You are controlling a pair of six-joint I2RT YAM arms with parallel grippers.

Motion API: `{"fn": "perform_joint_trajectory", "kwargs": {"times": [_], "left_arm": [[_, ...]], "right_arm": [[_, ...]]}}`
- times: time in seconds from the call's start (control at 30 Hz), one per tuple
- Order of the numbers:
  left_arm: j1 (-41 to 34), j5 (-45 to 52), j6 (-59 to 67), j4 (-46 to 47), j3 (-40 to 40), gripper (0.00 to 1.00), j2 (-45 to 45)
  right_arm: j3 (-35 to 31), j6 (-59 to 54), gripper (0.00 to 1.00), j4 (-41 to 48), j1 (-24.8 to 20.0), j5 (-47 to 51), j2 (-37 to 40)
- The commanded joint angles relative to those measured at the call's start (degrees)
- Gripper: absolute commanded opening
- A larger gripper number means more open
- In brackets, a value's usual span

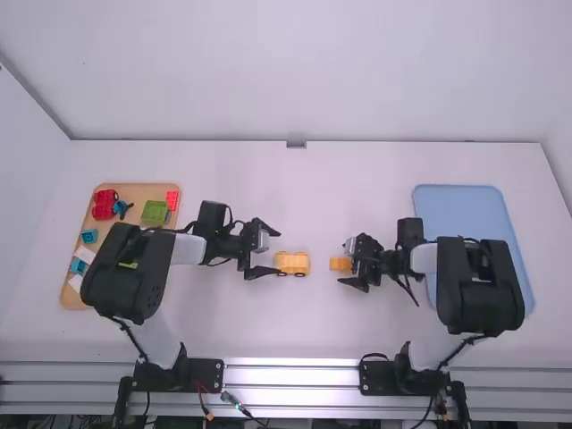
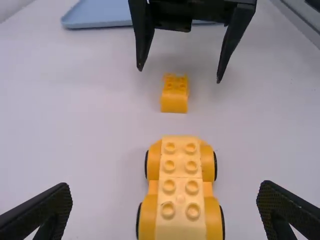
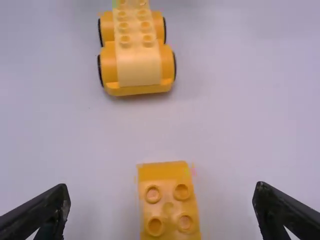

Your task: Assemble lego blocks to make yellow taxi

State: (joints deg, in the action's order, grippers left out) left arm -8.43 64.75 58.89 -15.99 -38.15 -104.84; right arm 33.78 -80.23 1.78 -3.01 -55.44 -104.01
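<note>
The left gripper and the right gripper both have fingers spread, the left at the wheeled yellow base and the right at the small yellow brick, so joining the yellow brick near this base seems in hand, and next needs a straight right grip.

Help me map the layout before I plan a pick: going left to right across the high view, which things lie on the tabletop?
Tan board → yellow wheeled assembly → small yellow block → blue tray.
</note>
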Motion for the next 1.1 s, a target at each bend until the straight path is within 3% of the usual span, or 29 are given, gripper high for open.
{"fn": "perform_joint_trajectory", "kwargs": {"times": [0.0,0.13,0.27,0.37,0.67,0.73,0.93,1.07], "left_arm": [[-0.31,2.1,-1.07,-0.24,1.14,0.99,-2.1],[-0.33,2.34,-1.09,-0.5,1.14,0.99,-2.89],[-0.42,2.1,-3.19,-0.96,0.87,0.99,-3.13],[-0.5,2.1,-3.15,-1.01,0.94,0.99,-3.13],[-0.59,2.12,-3.17,-0.98,0.94,0.99,-3.13],[-0.59,2.14,-3.17,-0.98,0.94,0.99,-3.13],[-1.95,1.18,-3.02,-2.51,0.94,0.99,-3.96],[-3.58,-0.85,-4.98,-5.81,0.94,0.99,-6.1]], "right_arm": [[1.95,-2.67,0.93,0.42,-1.16,-4.79,-3.23],[3.43,-3.02,0.89,0.35,-1.57,-5.95,-6.21],[4.83,-4.22,0.77,0.37,-1.55,-6.36,-9.22],[5.66,-4.26,0.59,0.35,-1.01,-6.08,-10.64],[6.32,-4.2,0.33,0.61,-1.68,-5.95,-12.59],[6.4,-4.24,0.23,0.74,-2.45,-7.8,-12.59],[8.55,-4.26,0.11,6.64,-2.95,-11.37,-10.43],[10.34,-4.28,0.1,11.34,-1.09,-12.61,-8.02]]}}
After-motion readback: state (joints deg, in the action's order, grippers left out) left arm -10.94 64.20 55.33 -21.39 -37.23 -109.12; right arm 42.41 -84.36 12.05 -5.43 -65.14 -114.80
